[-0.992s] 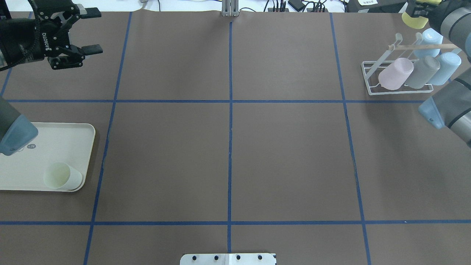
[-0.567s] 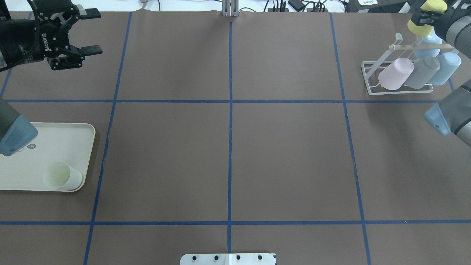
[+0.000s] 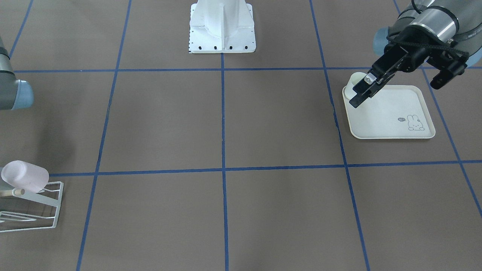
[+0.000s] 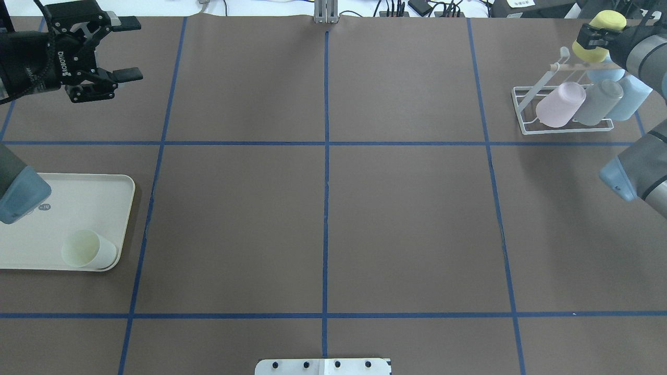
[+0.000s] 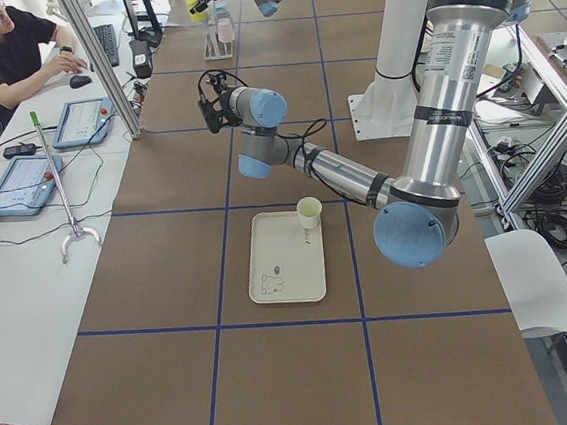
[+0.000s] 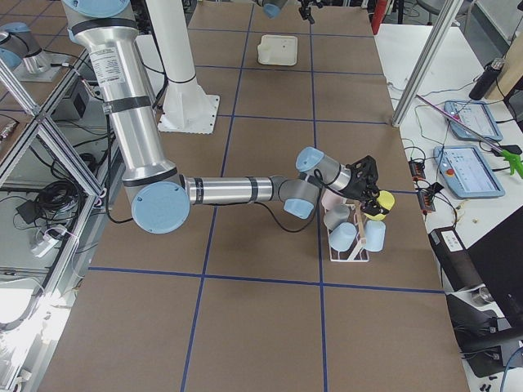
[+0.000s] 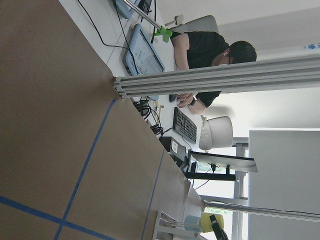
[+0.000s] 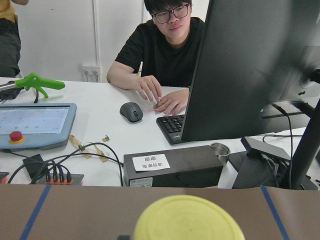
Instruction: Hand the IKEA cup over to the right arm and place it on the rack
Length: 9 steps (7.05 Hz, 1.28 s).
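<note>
A yellow IKEA cup (image 4: 608,20) hangs tilted just above the far end of the white wire rack (image 4: 527,112), with my right gripper (image 4: 593,35) shut on it. The right wrist view shows its yellow round end (image 8: 188,220) at the bottom. From the right side the cup (image 6: 384,198) sits over the rack (image 6: 350,253). My left gripper (image 4: 128,48) is open and empty at the far left of the table. In the front view the left gripper (image 3: 399,89) hovers over the cream tray (image 3: 391,130).
Pink (image 4: 560,104), grey (image 4: 599,101) and pale-blue (image 4: 633,94) cups lie slanted on the rack. A pale cup (image 4: 87,250) stands on the rabbit-print tray (image 4: 78,195) at the near left. A person sits at a desk beyond the table's far edge.
My right gripper has carried the yellow cup a little rightward and down toward the rack's rod, tilting it. The left gripper has stayed almost where it was, still open.
</note>
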{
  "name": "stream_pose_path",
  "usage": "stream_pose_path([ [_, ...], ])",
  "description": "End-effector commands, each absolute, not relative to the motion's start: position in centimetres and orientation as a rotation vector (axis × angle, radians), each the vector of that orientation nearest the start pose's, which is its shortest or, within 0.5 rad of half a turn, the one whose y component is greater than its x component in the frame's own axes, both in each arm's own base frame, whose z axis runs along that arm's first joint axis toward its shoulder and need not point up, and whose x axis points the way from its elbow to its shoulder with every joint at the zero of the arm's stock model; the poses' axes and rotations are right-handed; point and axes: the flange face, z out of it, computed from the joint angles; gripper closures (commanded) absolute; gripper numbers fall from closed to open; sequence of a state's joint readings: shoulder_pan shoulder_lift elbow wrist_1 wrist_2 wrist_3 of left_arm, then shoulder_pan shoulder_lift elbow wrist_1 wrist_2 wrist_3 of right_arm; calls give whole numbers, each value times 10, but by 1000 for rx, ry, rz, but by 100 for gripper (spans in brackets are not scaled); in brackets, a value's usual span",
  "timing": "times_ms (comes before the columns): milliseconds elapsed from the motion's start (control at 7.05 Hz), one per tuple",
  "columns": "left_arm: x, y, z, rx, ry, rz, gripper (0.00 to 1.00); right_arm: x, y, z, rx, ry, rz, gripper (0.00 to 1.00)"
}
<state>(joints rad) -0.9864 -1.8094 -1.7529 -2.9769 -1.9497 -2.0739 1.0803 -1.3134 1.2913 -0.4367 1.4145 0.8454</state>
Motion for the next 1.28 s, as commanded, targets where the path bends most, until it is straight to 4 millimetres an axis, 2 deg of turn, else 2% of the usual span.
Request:
stream_pose_path([
  [0,208,-487,298,174,1855,-707,0,-176,-626,536,962,-589,391,100],
  [425,208,-487,298,172,1855,-705,0,-189,-621,536,954,-601,378,100],
  [709,209,-486,296,174,1860,-703,0,-187,-618,545,944,-587,368,100],
  [851,209,-484,293,172,1865,-698,0,-183,-617,548,946,-571,354,100],
  [1134,208,-483,290,172,1871,-697,0,-153,-621,557,947,-534,337,100],
])
